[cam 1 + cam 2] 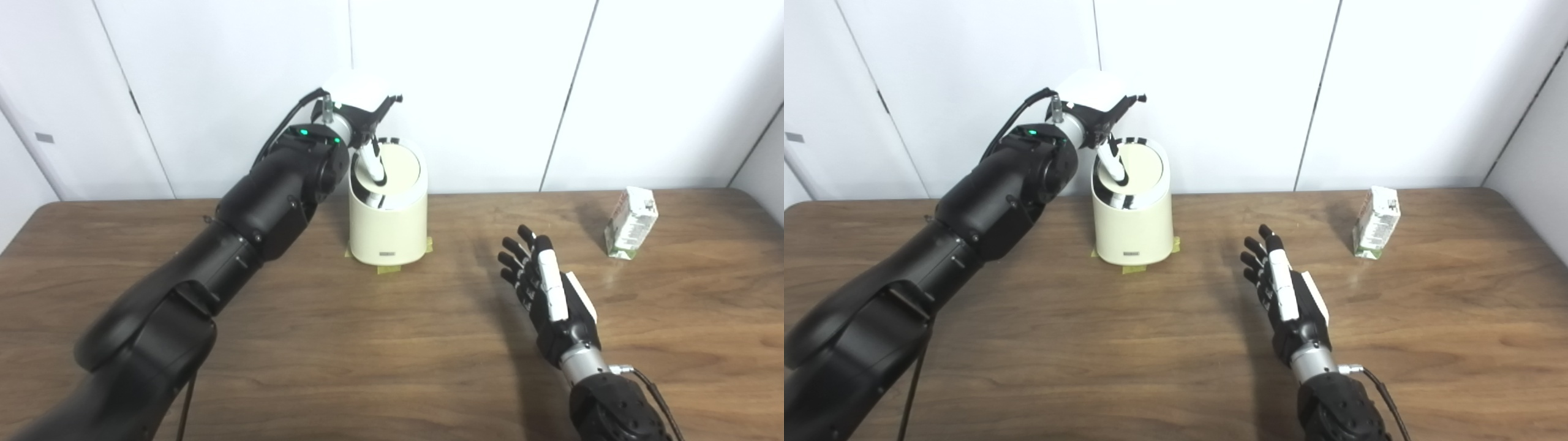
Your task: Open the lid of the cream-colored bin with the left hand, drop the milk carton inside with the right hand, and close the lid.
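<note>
Robot hand (361, 122) presses bin lid (398, 168); label unreadable.

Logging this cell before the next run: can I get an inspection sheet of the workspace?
Surface: wooden table, bare wood across the middle.
Job's things: cream-colored bin upright on tape pieces, its lid shut; milk carton standing at the far right, apart from both hands.
Clutter: nothing seen.
Hands: left hand above the bin, a finger pressing the lid down on the left side; right hand open over the table, holding nothing.
Cables: black cable at the right wrist; another at the left wrist.
Surroundings: white wall panels behind.
</note>
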{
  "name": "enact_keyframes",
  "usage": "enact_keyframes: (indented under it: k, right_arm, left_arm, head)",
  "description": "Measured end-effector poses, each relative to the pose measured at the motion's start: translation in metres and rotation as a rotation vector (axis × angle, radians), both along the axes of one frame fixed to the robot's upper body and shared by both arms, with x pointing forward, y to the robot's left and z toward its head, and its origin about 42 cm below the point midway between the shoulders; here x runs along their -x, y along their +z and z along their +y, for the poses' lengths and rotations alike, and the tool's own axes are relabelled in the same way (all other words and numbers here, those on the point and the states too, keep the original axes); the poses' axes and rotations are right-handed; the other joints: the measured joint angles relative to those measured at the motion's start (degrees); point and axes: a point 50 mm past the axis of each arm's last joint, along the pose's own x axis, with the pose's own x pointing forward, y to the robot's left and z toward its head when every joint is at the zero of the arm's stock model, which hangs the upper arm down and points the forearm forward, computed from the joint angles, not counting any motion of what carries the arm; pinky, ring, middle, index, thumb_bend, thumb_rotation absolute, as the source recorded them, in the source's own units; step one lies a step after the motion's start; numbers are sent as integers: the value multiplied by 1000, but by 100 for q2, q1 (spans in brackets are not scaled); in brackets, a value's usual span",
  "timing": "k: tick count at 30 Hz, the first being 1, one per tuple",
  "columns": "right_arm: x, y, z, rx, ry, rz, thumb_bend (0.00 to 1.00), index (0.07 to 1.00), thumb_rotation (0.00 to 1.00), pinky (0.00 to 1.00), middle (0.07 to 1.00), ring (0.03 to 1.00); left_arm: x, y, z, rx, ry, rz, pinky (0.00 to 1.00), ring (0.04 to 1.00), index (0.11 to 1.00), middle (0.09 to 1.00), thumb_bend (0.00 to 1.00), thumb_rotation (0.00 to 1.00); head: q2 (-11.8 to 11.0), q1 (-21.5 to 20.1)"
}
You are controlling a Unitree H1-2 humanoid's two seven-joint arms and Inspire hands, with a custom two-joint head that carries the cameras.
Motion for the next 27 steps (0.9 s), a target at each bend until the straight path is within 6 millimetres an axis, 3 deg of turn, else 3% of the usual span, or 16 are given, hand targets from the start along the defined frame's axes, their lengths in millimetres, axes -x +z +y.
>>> enact_keyframes:
  k: [6, 7, 10, 12, 13, 14, 16, 18, 20, 23, 27]
  right_arm:
    - [-1, 2, 2, 2, -4, 1, 649, 980, 1000, 894, 933, 915]
    - [-1, 2, 2, 4, -4, 2, 648, 980, 1000, 893, 934, 915]
    - [0, 5, 3, 4, -2, -5, 647, 981, 1000, 897, 935, 916]
    - [0, 5, 3, 5, -1, -6, 645, 981, 1000, 893, 934, 915]
    - [0, 5, 2, 7, -1, -5, 645, 982, 1000, 887, 935, 915]
    - [0, 5, 2, 9, -1, -4, 644, 983, 1000, 886, 936, 914]
    - [0, 5, 2, 10, -1, -1, 639, 982, 1000, 885, 936, 915]
    - [0, 6, 2, 11, 1, -2, 632, 977, 1000, 884, 933, 911]
    - [0, 6, 3, 14, 2, 0, 618, 967, 1000, 883, 929, 908]
    - [0, 6, 4, 19, 6, 0, 599, 948, 1000, 877, 919, 902]
    - [0, 6, 3, 28, 6, 0, 611, 938, 1000, 862, 917, 902]
  left_arm:
    - [-11, 14, 41, 359, 137, 220, 776, 875, 920, 918, 874, 2]
    - [-13, 18, 49, 426, 156, 251, 779, 866, 917, 906, 848, 37]
    - [-15, 30, 76, 593, 204, 295, 842, 889, 912, 901, 746, 269]
    - [-13, 39, 98, 724, 217, 287, 812, 876, 905, 912, 616, 412]
    - [-11, 41, 107, 786, 212, 285, 787, 861, 896, 904, 541, 546]
    - [-9, 39, 116, 839, 210, 285, 784, 859, 896, 903, 534, 559]
    - [-5, 28, 129, 901, 227, 288, 766, 854, 893, 895, 480, 678]
    - [6, 10, 142, 990, 256, 276, 793, 880, 919, 911, 428, 873]
    - [24, -14, 147, 1063, 264, 271, 838, 911, 944, 934, 395, 960]
    - [50, -60, 146, 1162, 282, 333, 860, 915, 938, 926, 412, 991]
    - [88, -92, 137, 1271, 280, 326, 884, 925, 947, 928, 462, 1000]
  head:
    - [0, -53]
    - [0, -53]
    - [0, -62]
    - [9, -62]
    - [9, -79]
    - [9, -79]
    - [9, -88]
    - [9, -79]
    - [9, -79]
    - [0, -88]
    - [-9, -123]
